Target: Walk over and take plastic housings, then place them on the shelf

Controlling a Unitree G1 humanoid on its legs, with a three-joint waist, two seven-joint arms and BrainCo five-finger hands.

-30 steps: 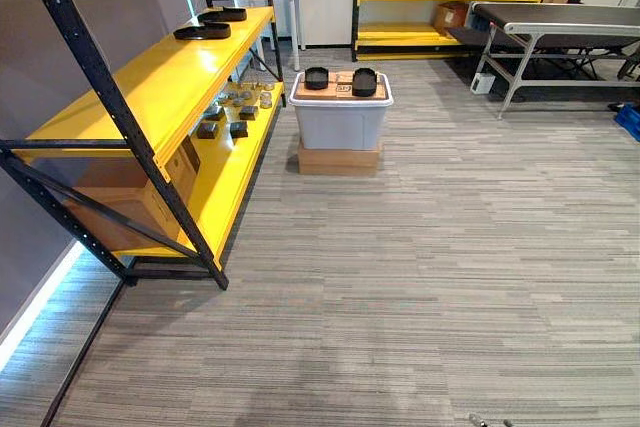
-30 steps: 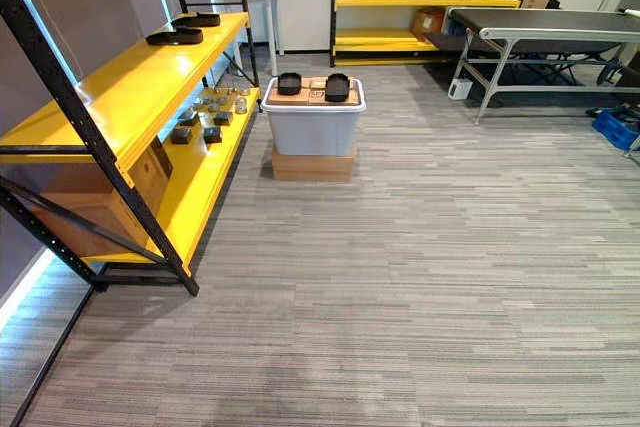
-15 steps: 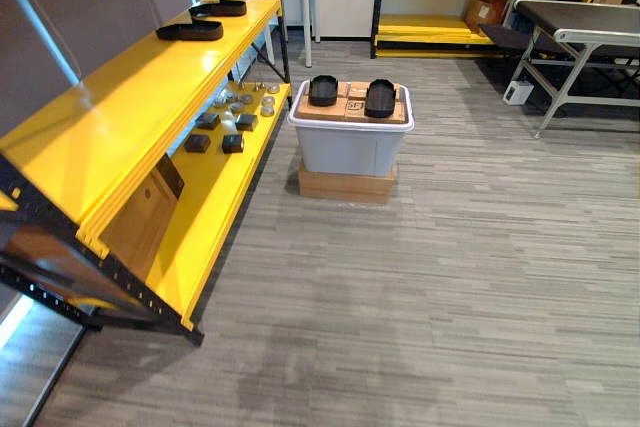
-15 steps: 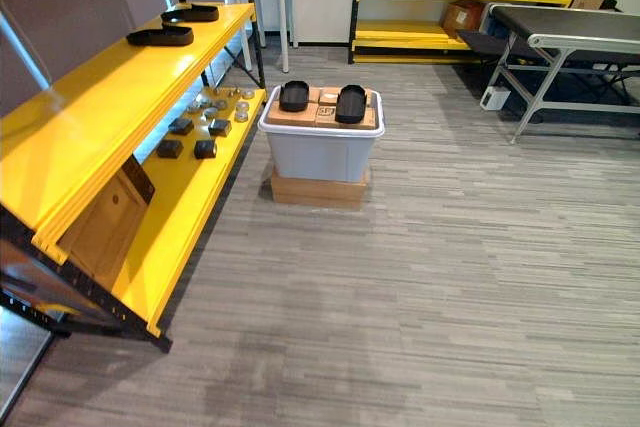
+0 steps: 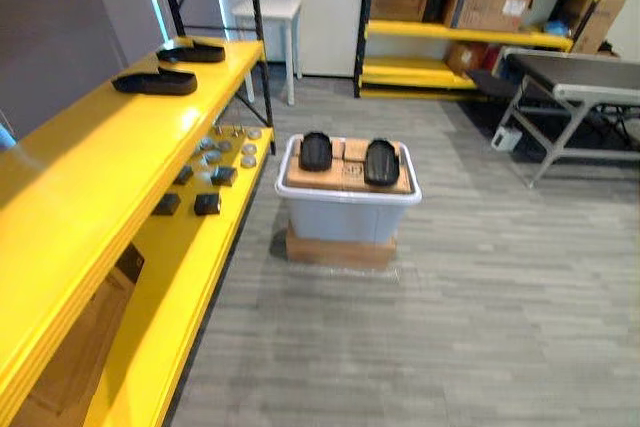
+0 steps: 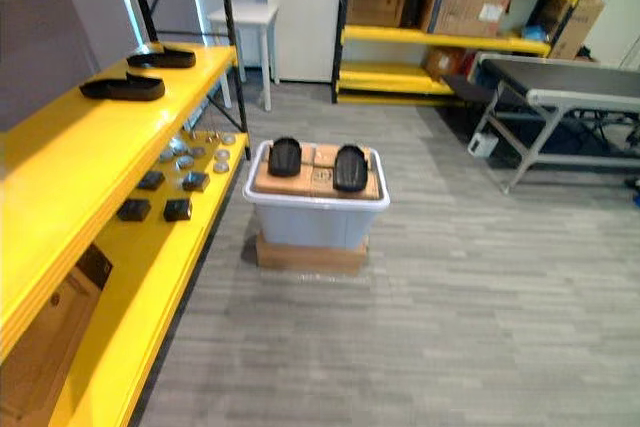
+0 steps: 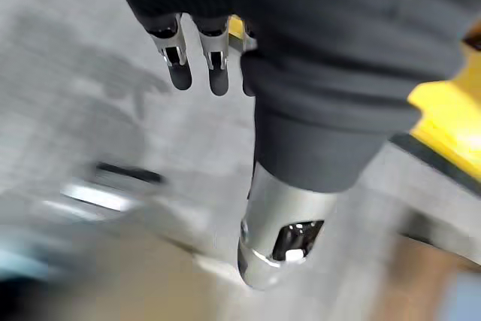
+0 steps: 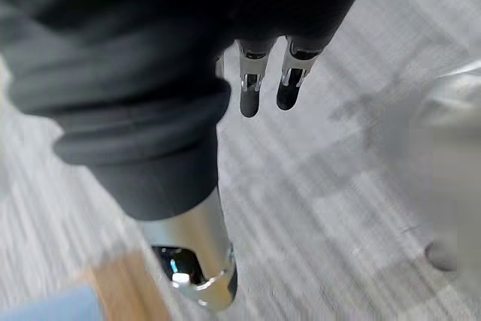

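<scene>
My left hand [image 7: 218, 73]: fingers hanging straight, empty.
My right hand [image 8: 250, 94]: fingers straight, empty, over carpet [image 8: 331, 208].
Plastic housings [image 5: 316, 151]: two atop grey bin [image 5: 345, 219], well apart from both hands.

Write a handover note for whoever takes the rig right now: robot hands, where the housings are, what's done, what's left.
Left robot hand: open, empty. Right robot hand: open, empty.
To collect: left-side housing and right-side housing lie side by side on cardboard atop the grey bin, ahead on the floor beside the yellow shelf.
Done, by the look of it: front shelved housing and rear shelved housing lie on the shelf's top level.
Left: walk up to the bin, take both housings, place them on the shelf.
</scene>
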